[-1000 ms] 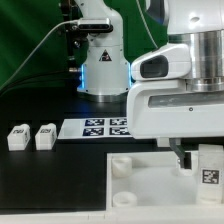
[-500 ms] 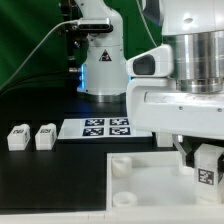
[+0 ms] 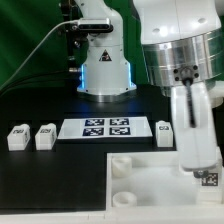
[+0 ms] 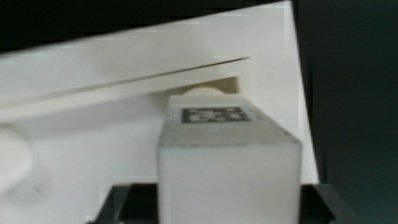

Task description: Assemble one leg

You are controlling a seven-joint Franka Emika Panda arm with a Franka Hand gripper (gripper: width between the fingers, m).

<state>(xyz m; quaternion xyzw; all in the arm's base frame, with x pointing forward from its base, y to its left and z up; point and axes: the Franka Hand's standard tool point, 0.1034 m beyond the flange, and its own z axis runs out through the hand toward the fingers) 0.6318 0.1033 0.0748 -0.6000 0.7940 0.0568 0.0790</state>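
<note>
My gripper (image 3: 206, 172) is shut on a leg (image 3: 210, 180), a stubby white block with a black-and-white tag, and holds it over the right part of the large white panel (image 3: 150, 178). In the wrist view the leg (image 4: 222, 150) stands upright between the dark fingers (image 4: 135, 206), tag facing the camera, with the panel (image 4: 107, 90) and a socket rim just behind it. Whether the leg touches the panel cannot be told. Two more legs (image 3: 17, 136) (image 3: 45, 136) lie at the exterior view's left, and another leg (image 3: 165, 129) lies beside the marker board.
The marker board (image 3: 105, 128) lies on the black table behind the panel. Round sockets (image 3: 120, 165) (image 3: 123, 198) show at the panel's left corners. The robot's base (image 3: 103, 65) stands at the back, before a green curtain.
The arm has turned, so its white housing no longer covers the table's right side; a leg beside the marker board now shows. The held leg has shifted slightly.
</note>
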